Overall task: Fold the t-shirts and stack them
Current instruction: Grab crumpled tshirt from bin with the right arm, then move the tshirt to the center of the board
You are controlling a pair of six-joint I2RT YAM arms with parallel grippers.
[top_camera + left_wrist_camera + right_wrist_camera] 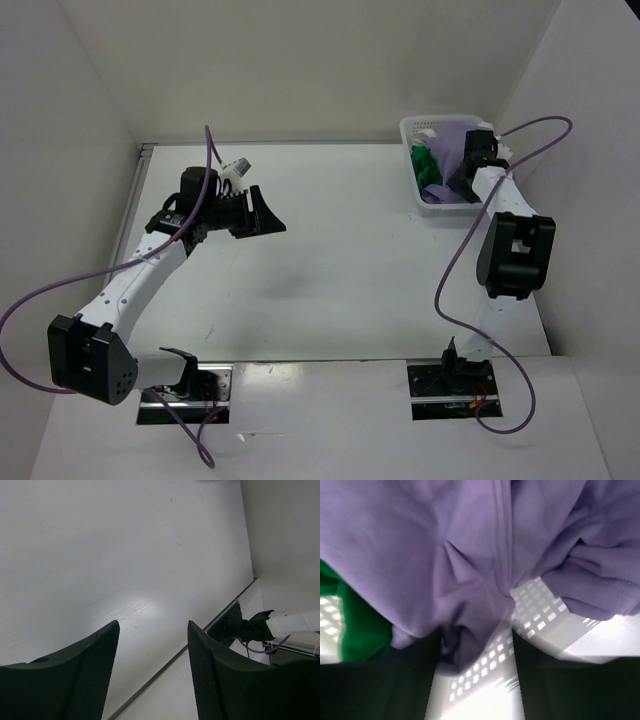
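The lavender-purple t-shirt [452, 148] lies bunched in the white mesh basket [408, 126] at the back right, with a green t-shirt [424, 163] beside it. My right gripper [466, 178] reaches down into the basket. In the right wrist view its jaws stand apart, but the right gripper [475, 680] is closing. A fold of the purple t-shirt [470, 555] hangs between the fingers near the left one. Green t-shirt cloth [355, 625] shows at the left. My left gripper [268, 212] hovers over the bare table at the left, and the left gripper [152, 625] is open with nothing in it.
The basket's mesh floor [532, 627] shows under the purple cloth. White walls close the table in at the left, back and right. Purple cables loop off both arms. The right arm's base mount [240, 627] sits at the table's near edge [165, 662].
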